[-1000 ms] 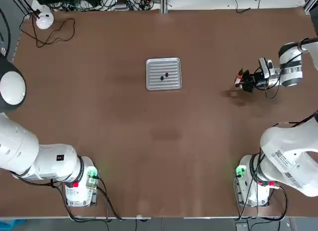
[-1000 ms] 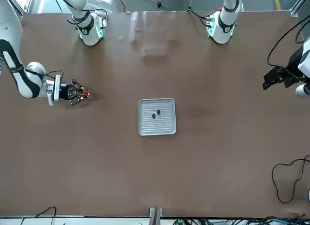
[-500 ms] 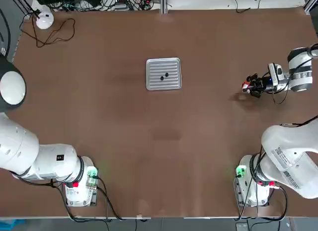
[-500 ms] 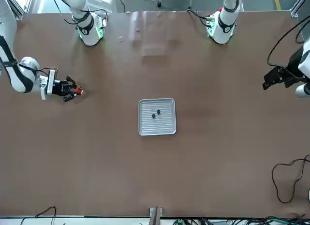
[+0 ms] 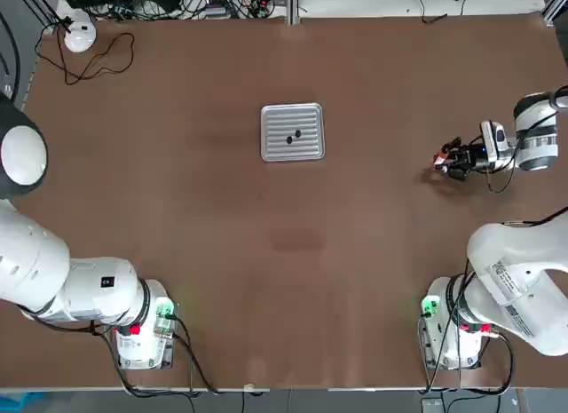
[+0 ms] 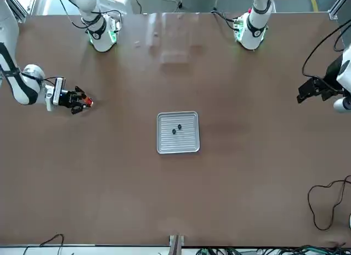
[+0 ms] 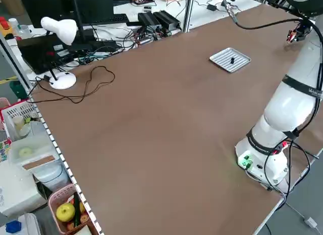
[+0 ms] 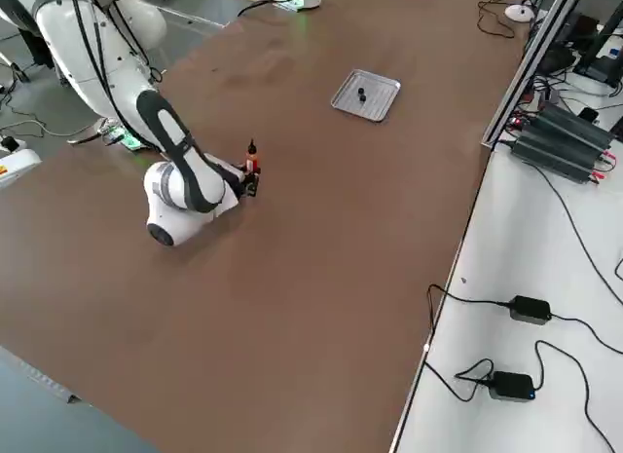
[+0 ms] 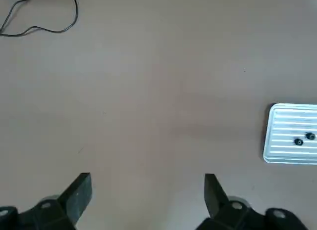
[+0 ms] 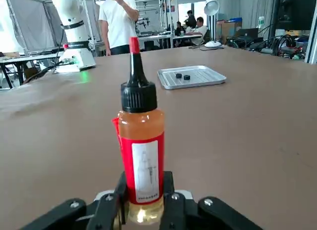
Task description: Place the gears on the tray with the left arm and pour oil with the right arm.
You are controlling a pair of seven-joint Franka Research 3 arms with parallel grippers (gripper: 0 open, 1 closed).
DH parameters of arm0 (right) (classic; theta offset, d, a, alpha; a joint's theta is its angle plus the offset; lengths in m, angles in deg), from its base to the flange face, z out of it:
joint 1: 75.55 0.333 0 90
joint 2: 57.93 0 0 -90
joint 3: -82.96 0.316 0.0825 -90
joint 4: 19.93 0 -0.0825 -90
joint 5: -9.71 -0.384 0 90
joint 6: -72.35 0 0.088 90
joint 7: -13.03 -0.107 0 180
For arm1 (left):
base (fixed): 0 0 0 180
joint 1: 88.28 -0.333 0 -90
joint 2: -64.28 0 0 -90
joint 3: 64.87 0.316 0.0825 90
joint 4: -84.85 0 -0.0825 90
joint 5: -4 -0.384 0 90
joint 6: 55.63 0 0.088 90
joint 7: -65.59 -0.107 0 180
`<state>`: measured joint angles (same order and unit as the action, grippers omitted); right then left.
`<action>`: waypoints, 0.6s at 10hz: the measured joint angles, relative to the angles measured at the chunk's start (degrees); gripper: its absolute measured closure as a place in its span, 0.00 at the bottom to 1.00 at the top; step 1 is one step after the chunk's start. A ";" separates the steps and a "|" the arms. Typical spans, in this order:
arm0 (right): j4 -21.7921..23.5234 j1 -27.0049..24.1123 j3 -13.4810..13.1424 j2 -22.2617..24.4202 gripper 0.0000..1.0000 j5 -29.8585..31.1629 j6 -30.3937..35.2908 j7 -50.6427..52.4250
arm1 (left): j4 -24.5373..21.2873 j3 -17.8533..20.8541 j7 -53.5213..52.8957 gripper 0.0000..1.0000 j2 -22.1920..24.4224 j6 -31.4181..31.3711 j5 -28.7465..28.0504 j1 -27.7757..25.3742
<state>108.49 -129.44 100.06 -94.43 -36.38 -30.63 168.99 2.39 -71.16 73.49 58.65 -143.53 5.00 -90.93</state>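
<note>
Black fingers on the right gripper point(image 10: 144, 183) are clenched around the lower body of the oil bottle point(image 10: 144, 158), out over the counter point(image 5: 222, 226) towards its right edge. And look at the choice of grip: low down, one finger either side, leaving the dark nozzle point(image 10: 137, 74) and its red tip point(image 10: 134, 45) clear for a pour! The bottle is upright, nozzle up, gripper coming in from the side; that should keep the oil in while the arm sets it down. Whether the red tip is a closed cap, I can't tell, and if it is, nothing will flow.

Outward we go, to the ribbed metal tray point(image 5: 311, 118), nearer the counter's far edge, about midway between left and right. Two tiny gears point(image 5: 297, 133) sit together around its middle, a small gap between them, well in from the raised rim. Lovely spot for catching drips, I'd say, and the ribs may help stop them sliding.

Across at the counter's left edge, the left gripper point(image 9: 147, 176) is spread wide, holding nothing. Its placing job looks done, and it leaves the tray approachable. So it's the set-down next, by my reading: stand the bottle on the counter where it is, let go gently, and mind those gears; a knock could scatter them.
</note>
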 joint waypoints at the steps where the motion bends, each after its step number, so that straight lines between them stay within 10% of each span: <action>1: -0.43 0.00 -0.26 -0.81 0.70 0.04 -0.06 0.35 | 0.05 0.00 0.02 0.00 0.00 -0.01 0.00 0.03; 6: -2.32 0.00 -0.40 -3.29 0.70 0.16 -0.09 1.35 | 0.15 -0.03 0.14 0.00 -0.01 -0.02 0.00 0.15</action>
<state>106.17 -129.44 99.66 -97.72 -36.22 -30.72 170.34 2.54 -71.19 73.63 58.65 -143.54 5.00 -90.78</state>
